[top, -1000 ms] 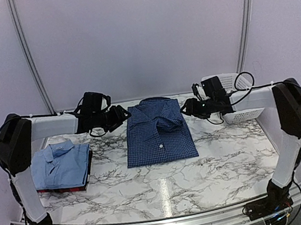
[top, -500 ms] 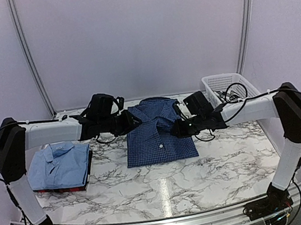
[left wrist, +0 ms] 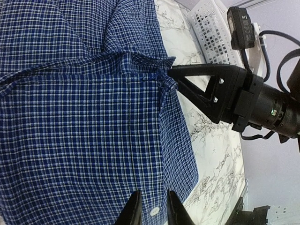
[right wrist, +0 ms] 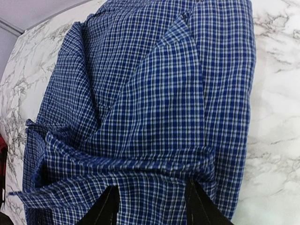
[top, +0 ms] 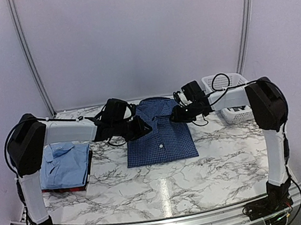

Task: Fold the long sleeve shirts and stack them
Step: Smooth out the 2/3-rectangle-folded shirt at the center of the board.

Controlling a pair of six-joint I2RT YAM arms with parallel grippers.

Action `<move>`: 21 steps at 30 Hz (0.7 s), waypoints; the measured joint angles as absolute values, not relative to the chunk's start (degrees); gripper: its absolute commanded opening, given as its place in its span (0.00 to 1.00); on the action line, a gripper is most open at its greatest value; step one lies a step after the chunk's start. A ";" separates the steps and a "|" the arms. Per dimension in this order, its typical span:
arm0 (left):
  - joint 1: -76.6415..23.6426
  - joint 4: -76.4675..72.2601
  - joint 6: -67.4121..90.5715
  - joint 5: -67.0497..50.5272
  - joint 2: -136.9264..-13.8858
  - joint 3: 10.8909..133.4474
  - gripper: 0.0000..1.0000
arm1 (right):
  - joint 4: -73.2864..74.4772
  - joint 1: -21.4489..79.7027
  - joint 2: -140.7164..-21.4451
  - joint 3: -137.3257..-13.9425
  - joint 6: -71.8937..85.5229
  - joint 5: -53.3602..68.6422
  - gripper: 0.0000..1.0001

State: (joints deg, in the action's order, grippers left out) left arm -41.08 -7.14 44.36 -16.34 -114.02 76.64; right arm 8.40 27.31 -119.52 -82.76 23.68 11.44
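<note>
Both arms have swung inward onto the shirt, likely to fold it: right gripper gapes astride a fold, left gripper is nearly shut, its grip unclear.

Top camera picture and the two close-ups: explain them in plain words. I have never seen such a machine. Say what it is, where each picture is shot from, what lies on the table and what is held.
A robot: two arms bolted at the near edge of a marble table, each ending in a two-finger gripper. The wide picture comes from a fixed camera above and behind them; each close-up comes from a camera on one wrist. In the middle lies a folded navy checked shirt. On the left, a light blue shirt sits on a dark red shirt; a white basket stands at the right. The left gripper is nearly shut above the navy shirt's middle. The right gripper is open over its far right corner.
</note>
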 measured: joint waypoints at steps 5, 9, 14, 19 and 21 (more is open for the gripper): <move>-41.87 -7.53 44.69 -17.28 -118.50 80.18 0.20 | 10.09 26.85 -121.12 -85.47 23.64 11.73 0.49; -42.33 -7.46 45.15 -18.26 -123.24 84.31 0.19 | 11.84 27.09 -121.32 -85.47 23.55 11.53 0.50; -42.39 -7.62 46.26 -19.03 -126.69 87.20 0.19 | 12.49 27.24 -119.74 -83.42 23.40 10.24 0.49; -42.37 -8.05 46.48 -19.00 -126.67 87.15 0.19 | 12.45 27.81 -113.78 -78.50 23.51 10.44 0.33; -42.37 -8.49 46.48 -18.90 -126.39 86.56 0.19 | 11.94 28.32 -112.12 -77.84 23.83 11.79 0.24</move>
